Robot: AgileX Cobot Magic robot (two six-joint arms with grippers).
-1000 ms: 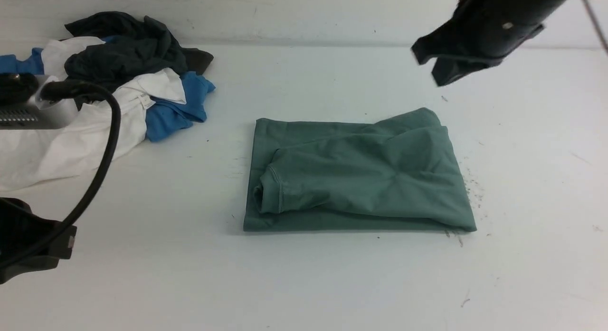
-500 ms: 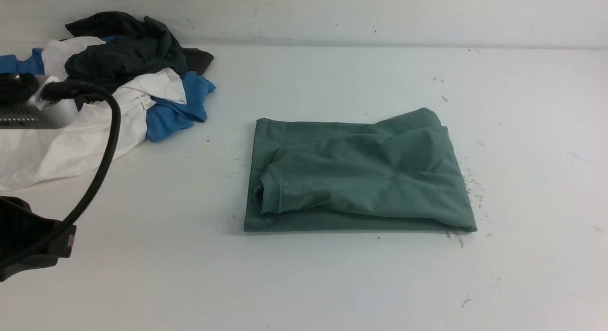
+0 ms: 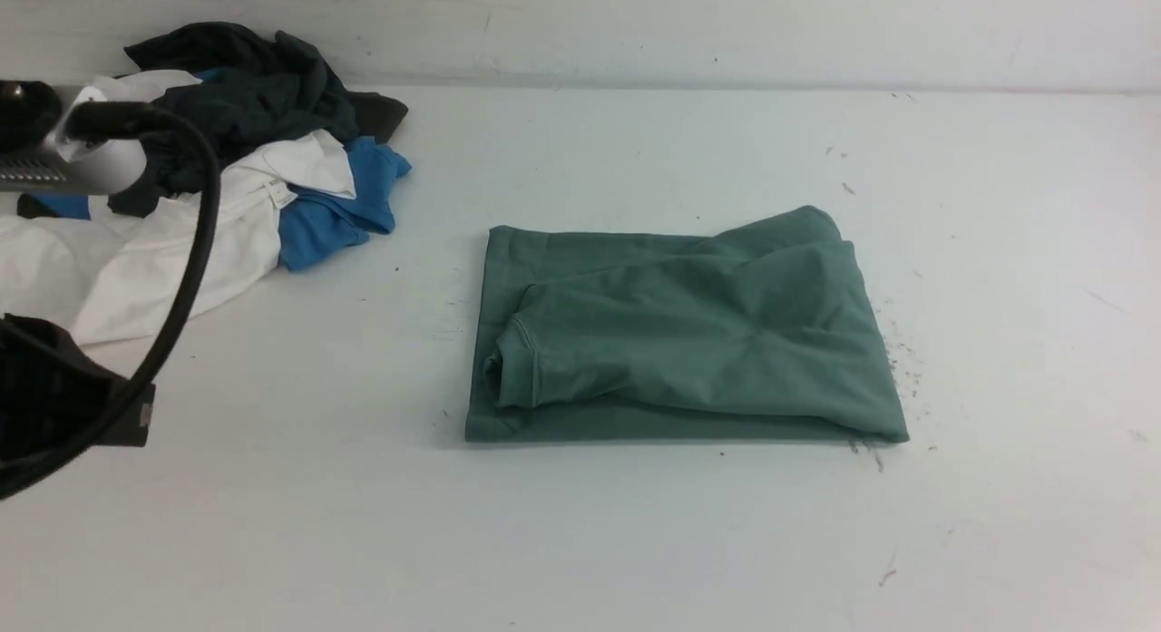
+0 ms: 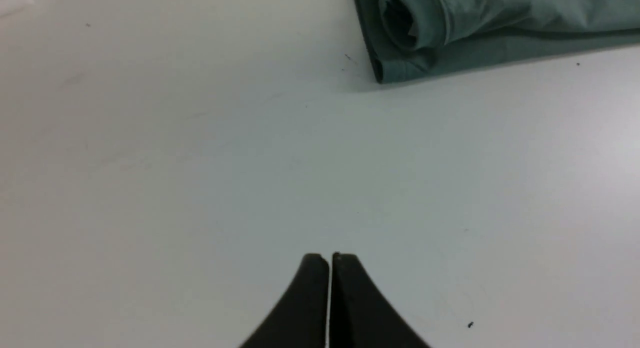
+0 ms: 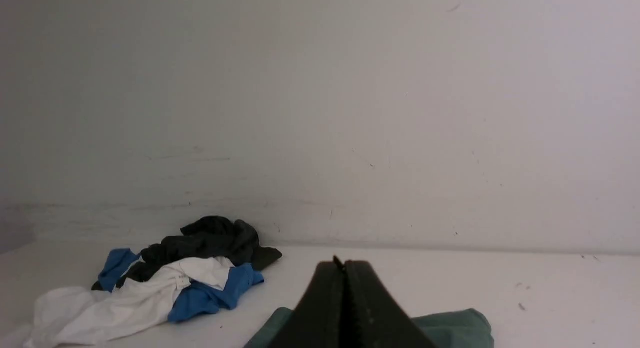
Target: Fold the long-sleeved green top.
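Front view: folded sage-green cotton top [image 3: 689,333] on white flat table [image 3: 635,532], bare table betw. its L edge & black-and-silver L arm [image 3: 73,378]; bare strip R of it too.

L wrist view: black L gripper [image 4: 330,260], tips together, apart from top; dark hem opening shows.

R wrist view: black R gripper [image 5: 345,265], tips together, top partly behind it; tall white wall [image 5: 400,138].

Backdrop: pale wall [image 5: 400,113], filling upper and middle frame
Lower left: heaped together, black garment [image 5: 215,243], white garment [image 5: 145,298], blue garment [image 5: 200,300]
Bottom centre: right gripper [image 5: 344,265], shut, in front of green long-sleeved top [image 5: 462,328]
Lower right: bare white tabletop [image 5: 550,298]
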